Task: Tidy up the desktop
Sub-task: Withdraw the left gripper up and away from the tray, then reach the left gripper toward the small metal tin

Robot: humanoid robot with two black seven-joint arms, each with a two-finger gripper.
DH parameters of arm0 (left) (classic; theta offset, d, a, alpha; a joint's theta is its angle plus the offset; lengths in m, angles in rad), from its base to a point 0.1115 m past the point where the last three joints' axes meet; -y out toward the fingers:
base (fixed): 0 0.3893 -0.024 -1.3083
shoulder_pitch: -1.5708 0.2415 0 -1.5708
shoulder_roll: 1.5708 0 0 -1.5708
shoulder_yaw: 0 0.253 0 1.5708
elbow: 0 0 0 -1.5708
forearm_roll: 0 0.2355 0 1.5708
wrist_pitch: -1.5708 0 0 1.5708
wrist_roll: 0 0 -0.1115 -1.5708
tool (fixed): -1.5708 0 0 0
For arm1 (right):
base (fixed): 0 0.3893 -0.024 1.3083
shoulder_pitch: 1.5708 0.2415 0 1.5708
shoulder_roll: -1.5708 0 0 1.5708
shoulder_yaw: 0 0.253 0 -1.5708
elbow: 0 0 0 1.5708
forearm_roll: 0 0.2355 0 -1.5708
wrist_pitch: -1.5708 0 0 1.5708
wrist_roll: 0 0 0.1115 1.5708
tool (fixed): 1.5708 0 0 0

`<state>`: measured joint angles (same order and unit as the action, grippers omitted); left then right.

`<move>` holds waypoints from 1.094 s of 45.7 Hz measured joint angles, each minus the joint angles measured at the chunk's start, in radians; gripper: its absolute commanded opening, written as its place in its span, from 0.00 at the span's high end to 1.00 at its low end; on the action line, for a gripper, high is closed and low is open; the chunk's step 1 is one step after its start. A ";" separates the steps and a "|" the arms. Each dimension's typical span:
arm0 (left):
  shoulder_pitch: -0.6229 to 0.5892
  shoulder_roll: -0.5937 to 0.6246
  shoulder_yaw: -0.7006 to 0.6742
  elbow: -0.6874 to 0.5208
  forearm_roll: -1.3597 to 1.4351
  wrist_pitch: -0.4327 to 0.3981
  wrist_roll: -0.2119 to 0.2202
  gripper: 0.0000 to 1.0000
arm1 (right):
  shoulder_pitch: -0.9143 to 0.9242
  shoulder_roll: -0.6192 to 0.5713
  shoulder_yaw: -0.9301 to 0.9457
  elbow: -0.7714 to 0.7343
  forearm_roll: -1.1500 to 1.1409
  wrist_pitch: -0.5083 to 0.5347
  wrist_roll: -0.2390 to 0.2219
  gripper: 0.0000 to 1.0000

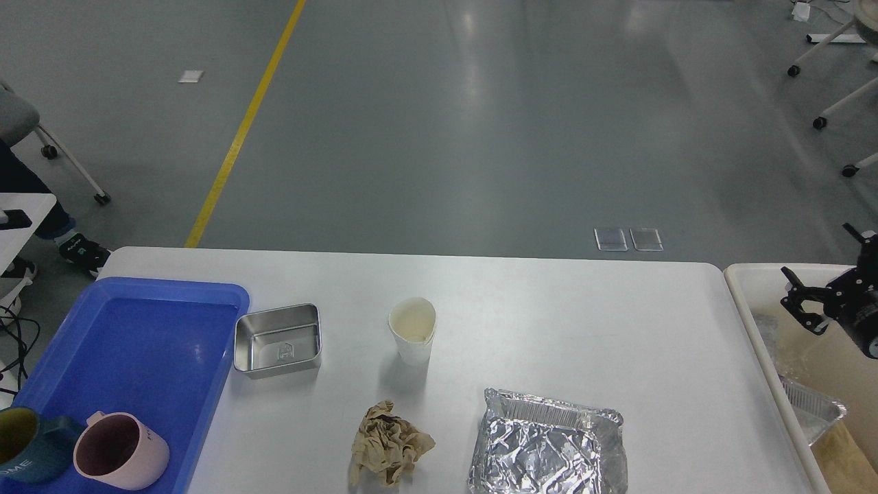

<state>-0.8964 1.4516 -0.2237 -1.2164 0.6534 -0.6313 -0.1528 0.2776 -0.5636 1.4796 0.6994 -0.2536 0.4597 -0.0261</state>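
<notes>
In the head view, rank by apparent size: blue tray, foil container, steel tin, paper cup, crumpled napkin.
1. Blue tray, cut off by the frame.
2. Foil container, also cut off.
3. Steel tin.
4. Crumpled napkin.
5. Paper cup; the napkin lies nearer the camera.

On the matte white tabletop stand a white paper cup, a square steel tin, crumpled brown paper and a foil tray.

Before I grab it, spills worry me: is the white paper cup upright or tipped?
Upright: the paper cup stands on its base on the desktop, its open mouth facing up.
</notes>
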 measured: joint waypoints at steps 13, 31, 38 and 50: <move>-0.018 0.207 -0.018 -0.097 0.034 -0.056 0.048 0.03 | 0.000 0.004 0.001 0.000 0.006 0.001 0.000 0.00; -0.033 -0.113 -0.042 0.147 0.043 -0.018 0.099 0.03 | -0.004 0.010 0.003 -0.002 0.011 0.002 0.002 0.00; -0.035 -0.265 -0.040 0.196 0.120 -0.012 0.126 0.03 | -0.004 0.010 0.003 -0.002 0.011 0.002 0.002 0.00; -0.031 -0.595 -0.025 0.353 0.236 -0.013 0.220 0.03 | -0.004 0.010 0.001 -0.003 0.011 0.002 0.002 0.00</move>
<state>-0.9276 0.8562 -0.2482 -0.8636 0.8898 -0.6446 0.0668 0.2737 -0.5538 1.4802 0.6967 -0.2423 0.4618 -0.0245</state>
